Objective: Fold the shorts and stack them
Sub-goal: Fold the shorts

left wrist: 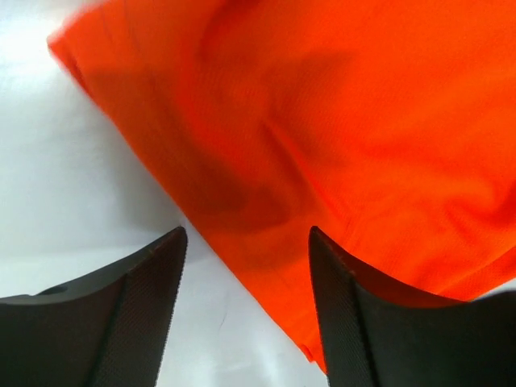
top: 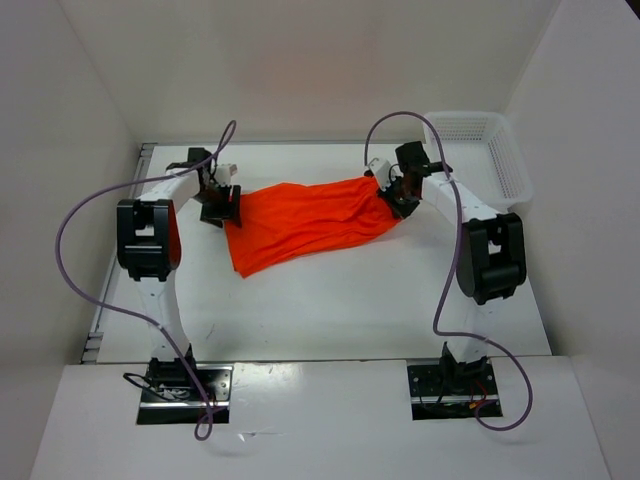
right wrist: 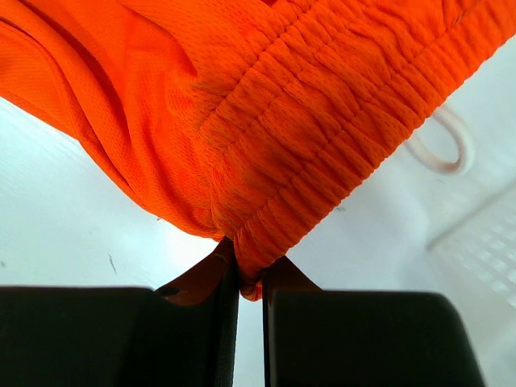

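Observation:
The bright orange shorts (top: 305, 224) lie stretched across the middle of the white table, waistband end to the right. My right gripper (top: 398, 200) is shut on the gathered elastic waistband (right wrist: 314, 145), pinched between its jaws; a loop of white drawstring (right wrist: 447, 145) shows beside it. My left gripper (top: 220, 208) is open at the left edge of the shorts. In the left wrist view the orange fabric (left wrist: 322, 137) passes between and beyond the open fingers (left wrist: 145, 306), with its hem edge lying over the table.
A white mesh basket (top: 488, 150) stands at the back right corner, close behind my right arm. White walls enclose the table on three sides. Purple cables loop over both arms.

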`<act>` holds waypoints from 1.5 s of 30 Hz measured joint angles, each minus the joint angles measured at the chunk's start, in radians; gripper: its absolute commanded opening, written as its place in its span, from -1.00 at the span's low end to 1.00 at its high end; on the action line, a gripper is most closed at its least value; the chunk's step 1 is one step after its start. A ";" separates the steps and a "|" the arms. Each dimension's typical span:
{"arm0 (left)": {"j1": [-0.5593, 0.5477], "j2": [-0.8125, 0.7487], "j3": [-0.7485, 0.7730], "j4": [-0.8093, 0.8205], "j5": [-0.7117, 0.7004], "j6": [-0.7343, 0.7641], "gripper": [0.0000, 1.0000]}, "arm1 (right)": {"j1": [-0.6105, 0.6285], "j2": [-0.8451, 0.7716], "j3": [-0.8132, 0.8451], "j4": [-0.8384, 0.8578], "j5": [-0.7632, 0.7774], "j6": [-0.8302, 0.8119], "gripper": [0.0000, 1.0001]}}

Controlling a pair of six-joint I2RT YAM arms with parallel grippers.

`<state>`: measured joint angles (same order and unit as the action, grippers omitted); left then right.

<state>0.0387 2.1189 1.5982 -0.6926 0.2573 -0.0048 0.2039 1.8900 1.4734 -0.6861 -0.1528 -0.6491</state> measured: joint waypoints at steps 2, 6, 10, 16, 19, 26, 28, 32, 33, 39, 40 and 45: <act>-0.027 0.038 0.055 0.003 0.013 -0.002 0.26 | 0.000 -0.027 0.000 -0.015 0.029 -0.020 -0.99; -0.105 0.116 0.166 0.005 0.037 -0.002 0.00 | 0.000 -0.074 0.023 -0.056 0.074 -0.042 -0.99; -0.203 0.197 0.296 0.011 0.056 0.000 -0.02 | 0.000 -0.088 0.092 -0.089 0.095 -0.045 -0.99; -0.322 0.304 0.473 0.009 0.065 0.000 -0.05 | 0.017 -0.091 0.166 -0.101 0.097 0.006 -0.99; -0.344 0.320 0.502 0.007 0.063 0.000 -0.05 | 0.066 -0.091 0.183 -0.103 0.113 0.029 -0.99; -0.314 0.286 0.446 0.023 0.043 -0.002 0.09 | 0.285 0.000 0.292 -0.101 0.156 0.056 -0.99; -0.287 0.251 0.390 0.033 0.025 -0.002 0.12 | 0.338 0.053 0.332 -0.105 0.164 0.053 -0.99; -0.227 0.198 0.303 0.043 -0.004 -0.001 0.12 | 0.430 0.161 0.406 -0.138 0.172 0.041 -0.99; -0.214 0.191 0.289 0.045 -0.007 -0.002 0.12 | 0.452 0.182 0.417 -0.146 0.173 0.037 -0.99; -0.163 0.175 0.261 0.055 0.006 -0.003 0.12 | 0.543 0.266 0.493 -0.175 0.176 0.026 -0.99; -0.161 0.175 0.260 0.056 0.008 -0.002 0.12 | 0.552 0.274 0.506 -0.177 0.177 0.025 -0.99; -0.160 0.178 0.261 0.058 0.001 0.000 -0.41 | 0.572 0.288 0.564 -0.180 0.193 0.023 -0.99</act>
<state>-0.1211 2.2967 1.8587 -0.6346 0.2584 -0.0048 0.7761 2.1780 2.0373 -0.8658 0.0399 -0.6258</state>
